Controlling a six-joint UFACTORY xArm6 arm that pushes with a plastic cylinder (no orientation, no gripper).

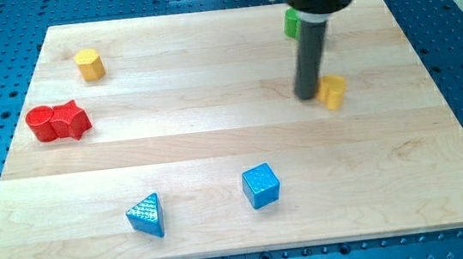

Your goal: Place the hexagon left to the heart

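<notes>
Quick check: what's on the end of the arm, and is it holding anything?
No claw: my tip holds nothing, touching or nearly touching the left side of a yellow block.

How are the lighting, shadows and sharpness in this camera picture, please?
Camera view: even, soft light on the wooden board, no strong glare; small faint shadows under the blue cube and my tip; blocks look sharp except the blurred yellow one by my tip, the rod's upper end is cropped.

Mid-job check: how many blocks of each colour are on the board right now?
Red: 2, a cylinder touching a second red block
Yellow: 2, one, another beside my tip
Blue: 2, triangle, cube
Green: 2, partly hidden
Total: 8
</notes>
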